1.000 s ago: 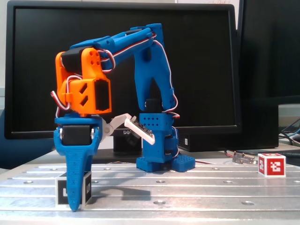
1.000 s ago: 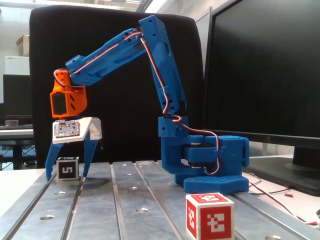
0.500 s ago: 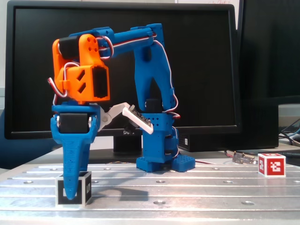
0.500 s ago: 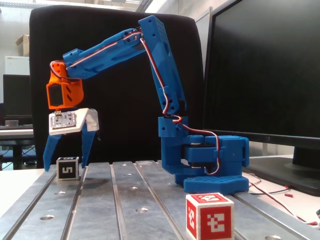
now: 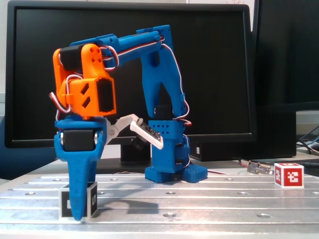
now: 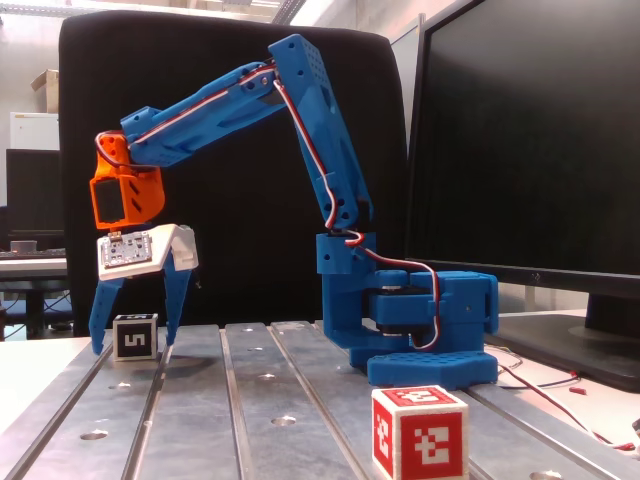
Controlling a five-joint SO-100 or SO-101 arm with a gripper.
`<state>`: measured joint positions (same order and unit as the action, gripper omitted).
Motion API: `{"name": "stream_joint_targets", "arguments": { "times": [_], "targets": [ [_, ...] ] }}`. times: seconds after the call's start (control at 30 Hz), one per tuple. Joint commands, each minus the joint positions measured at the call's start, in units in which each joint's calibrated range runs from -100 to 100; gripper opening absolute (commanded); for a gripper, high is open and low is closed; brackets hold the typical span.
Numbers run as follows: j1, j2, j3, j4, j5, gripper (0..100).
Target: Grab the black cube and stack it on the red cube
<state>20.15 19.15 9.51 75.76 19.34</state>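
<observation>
The black cube (image 5: 65,203) stands on the slotted metal table at the left of a fixed view; it also shows in a fixed view (image 6: 135,337) with a white "5" mark. My gripper (image 6: 133,346) is lowered over it and open, one blue finger on each side with small gaps. Seen end-on in a fixed view, my gripper (image 5: 78,214) has its near finger (image 5: 79,189) covering the cube's middle. The red cube (image 5: 289,175) sits far to the right on the table, and near the camera in a fixed view (image 6: 420,433).
The arm's blue base (image 5: 174,172) is bolted mid-table. A small circuit board (image 5: 259,168) and cables lie left of the red cube. Large black monitors (image 5: 214,64) stand behind the table. The table (image 5: 199,204) has grooves and bolt holes.
</observation>
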Motion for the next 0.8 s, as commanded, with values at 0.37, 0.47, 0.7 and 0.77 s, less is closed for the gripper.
{"name": "stream_joint_targets", "arguments": {
  "times": [0.37,0.47,0.7,0.77],
  "targets": [
    [-0.3,-0.4,-2.1,0.0,0.2,21],
    [-0.3,-0.5,-2.1,0.0,0.2,20],
    [-0.3,-0.5,-2.7,0.0,0.2,21],
    [-0.3,-0.4,-3.4,0.1,0.2,21]
  ]
}}
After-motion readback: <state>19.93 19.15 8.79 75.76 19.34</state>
